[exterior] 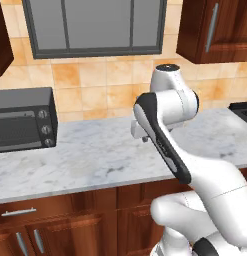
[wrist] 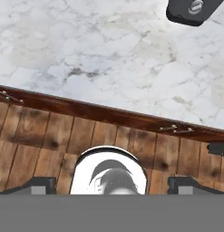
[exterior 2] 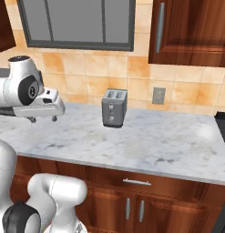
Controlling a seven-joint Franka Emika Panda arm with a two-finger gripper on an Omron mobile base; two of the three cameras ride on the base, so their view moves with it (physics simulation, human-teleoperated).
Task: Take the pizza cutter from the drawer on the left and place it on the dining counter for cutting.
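Gripper (exterior 2: 43, 119) jaws stand wide, holding nothing, above the worktop (exterior: 95, 155). Drawer (exterior: 25, 212) is shut. Expect a light, stiff cutter with a slippery blade; grip its wooden handle.

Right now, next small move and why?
Probably lower the open gripper left toward the closed drawer's bar handle. It hangs over the marble worktop, holding nothing, and the pizza cutter is presumably inside that shut drawer.

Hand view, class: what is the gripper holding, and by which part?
Nothing is held. The gripper is open, its fingertips spread wide with nothing between them, above the marble worktop and the wooden cabinet fronts.
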